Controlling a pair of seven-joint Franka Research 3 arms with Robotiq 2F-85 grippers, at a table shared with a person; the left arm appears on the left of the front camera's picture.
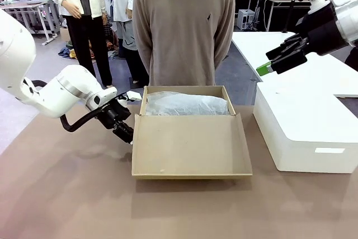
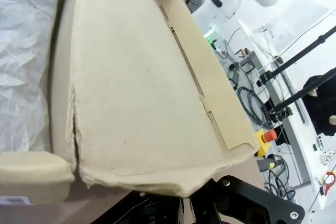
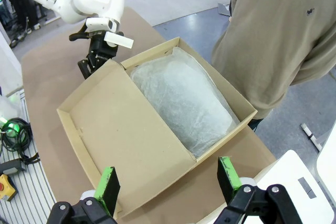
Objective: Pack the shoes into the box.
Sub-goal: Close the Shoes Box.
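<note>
Shoes are what I am meant to pack, and from my screens I cannot make them out; a rounded bulge under the white tissue paper [image 1: 187, 104] in the brown cardboard shoebox [image 1: 190, 132] may be them, though that is only my guess.

Taking that box as my landmark: it sits on the brown surface [image 1: 67, 194] with its hinged flap lid [image 1: 190, 146] folded flat toward my side, which I read as keeping the mouth open. On the box's far side stands a person in a beige sweater [image 1: 184, 26], arms behind the back, close to the surface's far edge. To the box's right, just beside it with a narrow gap, lies a large white rectangular box [image 1: 305, 132], so there is little side room there. In front of the lid the surface is bare, and that is my freest approach.

My left hand [image 1: 124, 131] is low at the box's left, by the hinge corner, fingers pressed together with nothing between them. My right hand [image 3: 168, 182] hangs high above the box's right side, green pads [image 3: 108, 182] spread wide and holding nothing.
</note>
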